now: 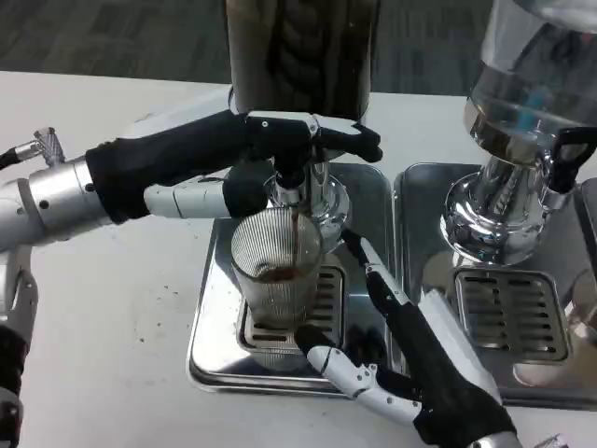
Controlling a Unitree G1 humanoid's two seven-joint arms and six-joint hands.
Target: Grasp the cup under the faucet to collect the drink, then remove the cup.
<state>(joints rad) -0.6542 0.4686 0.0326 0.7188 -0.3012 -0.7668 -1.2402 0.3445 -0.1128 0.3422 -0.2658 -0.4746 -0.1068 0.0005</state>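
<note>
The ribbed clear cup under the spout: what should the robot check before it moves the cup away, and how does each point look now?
1. Ribbed clear cup under the chrome faucet: ok.
2. Cup upright on the slotted drain grate: ok.
3. Flow stopped: not ok; a dark stream is falling into the cup.
4. Left hand off the tap handle: not ok; it rests on it.
5. Right hand holding the cup firmly: cannot tell; its fingers lie at the cup's base.
6. Fill level sufficient: not ok; there is only a little dark drink at the bottom.
</note>
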